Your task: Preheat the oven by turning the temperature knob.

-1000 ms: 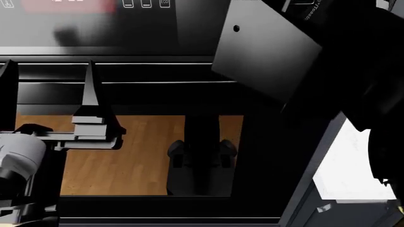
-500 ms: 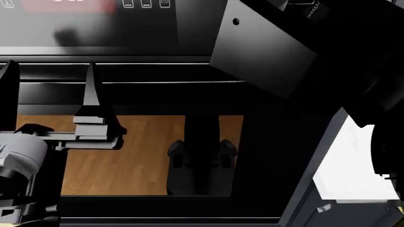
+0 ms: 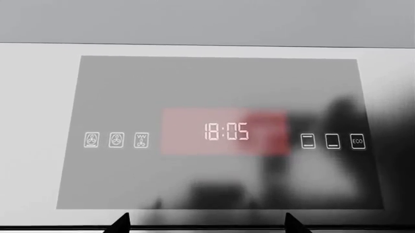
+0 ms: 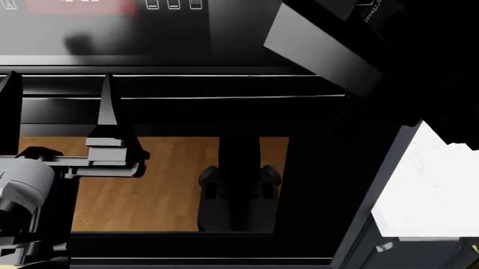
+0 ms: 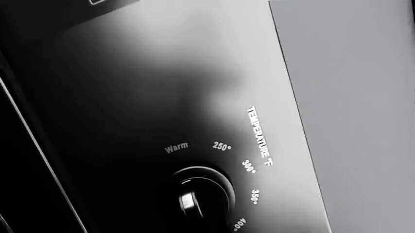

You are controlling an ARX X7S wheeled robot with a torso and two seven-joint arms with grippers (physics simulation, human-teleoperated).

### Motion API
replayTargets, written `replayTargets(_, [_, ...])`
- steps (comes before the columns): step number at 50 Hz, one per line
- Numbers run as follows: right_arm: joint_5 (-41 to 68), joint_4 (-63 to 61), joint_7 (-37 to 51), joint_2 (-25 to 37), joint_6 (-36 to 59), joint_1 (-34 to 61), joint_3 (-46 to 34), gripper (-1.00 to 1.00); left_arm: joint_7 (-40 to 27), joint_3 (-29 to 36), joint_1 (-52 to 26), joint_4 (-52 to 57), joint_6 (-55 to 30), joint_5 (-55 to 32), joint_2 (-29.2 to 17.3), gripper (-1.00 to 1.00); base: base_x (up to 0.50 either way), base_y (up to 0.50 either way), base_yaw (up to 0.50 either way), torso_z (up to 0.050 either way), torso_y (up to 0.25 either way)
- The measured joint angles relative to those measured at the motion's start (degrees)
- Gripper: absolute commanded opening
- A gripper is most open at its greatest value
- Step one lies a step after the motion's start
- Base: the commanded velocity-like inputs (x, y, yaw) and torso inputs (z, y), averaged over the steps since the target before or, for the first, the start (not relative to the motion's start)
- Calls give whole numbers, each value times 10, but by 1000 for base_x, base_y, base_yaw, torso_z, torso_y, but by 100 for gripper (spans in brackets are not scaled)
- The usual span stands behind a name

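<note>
Temperature knob [image 5: 199,200], on oven [image 4: 150,50] panel's right: being faced closely by right arm, the nearer one. Grip state of both grippers: being hidden, undeterminable.

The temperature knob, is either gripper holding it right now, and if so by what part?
No hold shows. The temperature knob sits bare in the right wrist view, no fingers on it. The left gripper is open, clear of it.

glossy black oven [image 4: 150,185], display 18:05; round black temperature knob [image 5: 198,199] ringed by white lettering.
</note>
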Motion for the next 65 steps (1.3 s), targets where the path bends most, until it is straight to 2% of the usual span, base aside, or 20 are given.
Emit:
replayTargets(24, [-28, -22, -37, 70, -107, -71, 82, -100, 3, -2, 2, -3, 2, 0, 1, 100, 2, -2, -2, 0, 0])
replayTargets(42, [-73, -42, -59, 92, -168, -121, 115, -100, 5, -2, 7, -5, 7, 1, 1, 100, 6, 0, 3, 1, 0])
replayTargets(65, [-123, -100, -40, 118, -253, -186, 139, -100, 7, -4, 15, -8, 15, 4, -1, 100, 8, 1, 4, 2, 0])
